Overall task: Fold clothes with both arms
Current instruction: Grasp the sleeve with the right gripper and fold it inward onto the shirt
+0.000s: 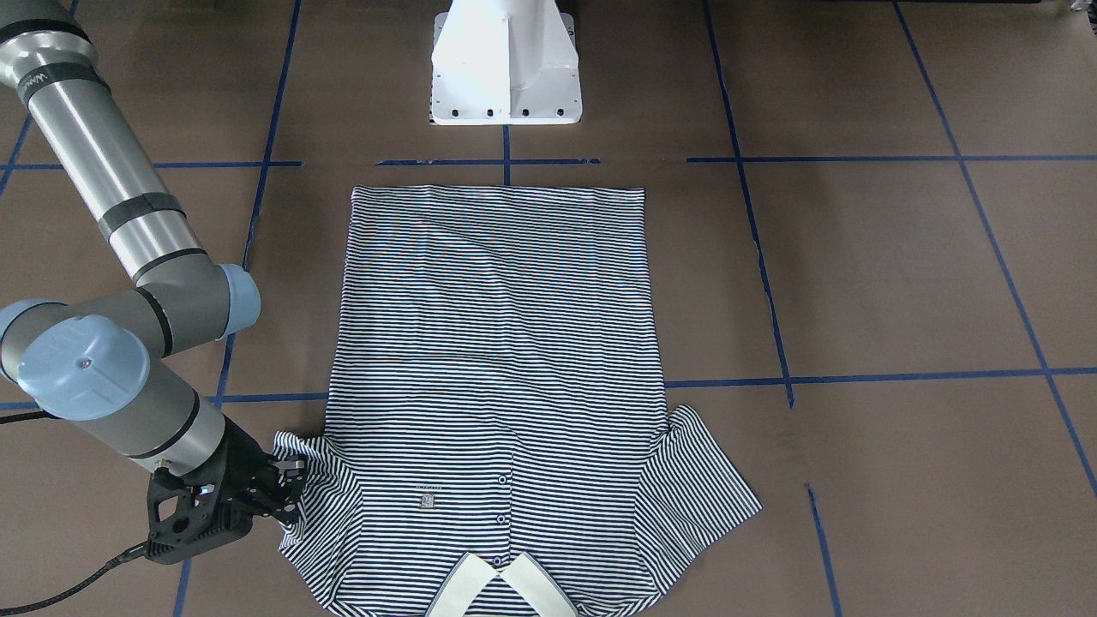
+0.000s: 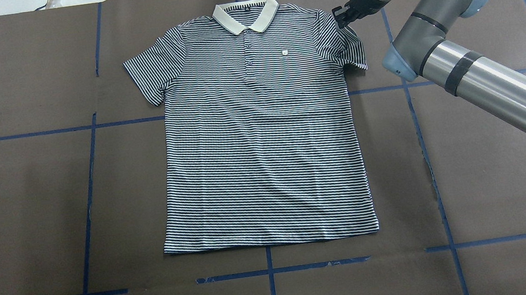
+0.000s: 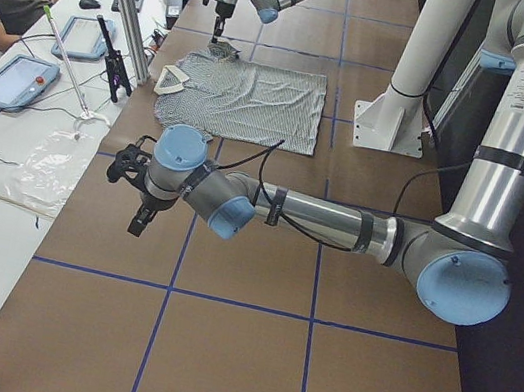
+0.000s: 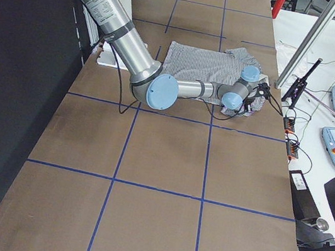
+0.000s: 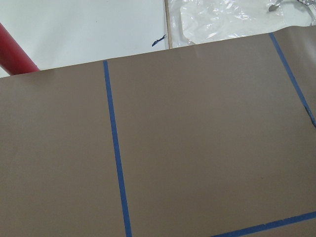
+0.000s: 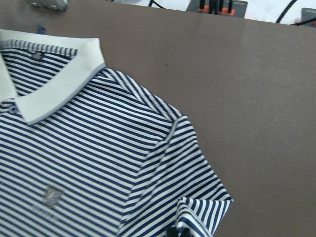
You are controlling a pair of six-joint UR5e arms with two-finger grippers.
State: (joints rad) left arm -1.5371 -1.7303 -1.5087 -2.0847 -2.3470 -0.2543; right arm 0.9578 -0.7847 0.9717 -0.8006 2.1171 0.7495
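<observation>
1. Right now, in the front-facing view, the polo shirt lies flat and face up on the table, with its hem towards the robot's base and its collar at the near edge. The right gripper is at the outer edge of the shirt's sleeve. Its jaws look nearly closed, and the sleeve cloth is bunched and raised between them.
2. From overhead, the same gripper meets the shirt at the sleeve on the robot's right. The body and the other sleeve lie smooth. To fold well, I judge you should carry this sleeve inward low and slowly, so the body does not drag or wrinkle.
3. From the table's left end, the left gripper hangs over bare table, well apart from the shirt. You cannot tell from here how far it is open. It holds nothing that shows.
4. From the right end, the near arm reaches to the shirt's sleeve. Details there are too small to judge.
5. Your left wrist camera shows taped table and part of the side bench, not the shirt.
6. Your right wrist camera shows the sleeve's hem corner curled up at the bottom edge. Check that the pinch takes both cloth layers before you lift.
7. Containers: no bin or box shows. A clear plastic bag lies flat on the side bench, and you cannot tell what, if anything, is in it.
</observation>
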